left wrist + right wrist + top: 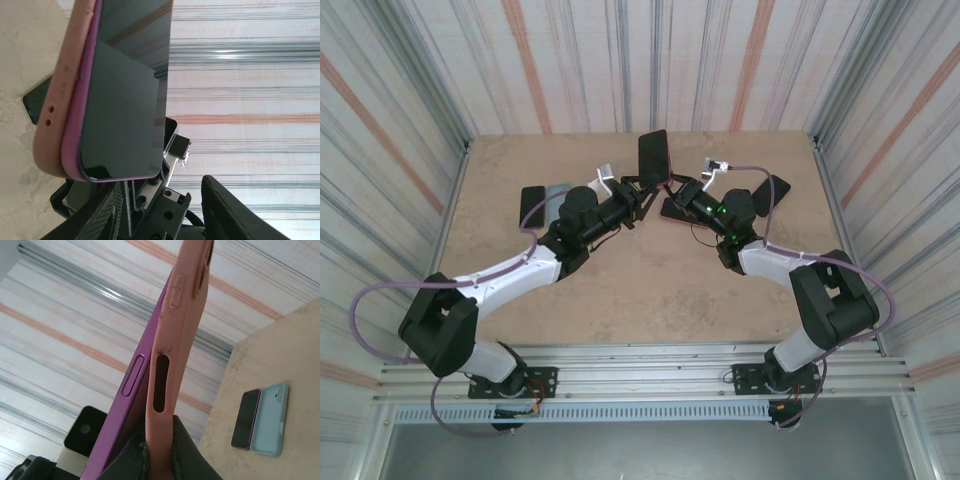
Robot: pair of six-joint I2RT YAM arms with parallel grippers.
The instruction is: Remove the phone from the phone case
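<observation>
Phone partly peeled from pink case, held up midair; right gripper clamped on case edge, left gripper jaws cannot tell; peel case away slowly, steady the phone

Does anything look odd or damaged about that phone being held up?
The pink case gapes away from the purple phone along one edge and shows dark scuffs beside its side slot. Given the job, the gap seems intended.

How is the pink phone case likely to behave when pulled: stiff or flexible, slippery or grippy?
Probably flexible: the pink phone case splays away from the purple phone along one edge. Likely grippy, not slippery: its matte rim sits pinched in the right gripper.
</observation>
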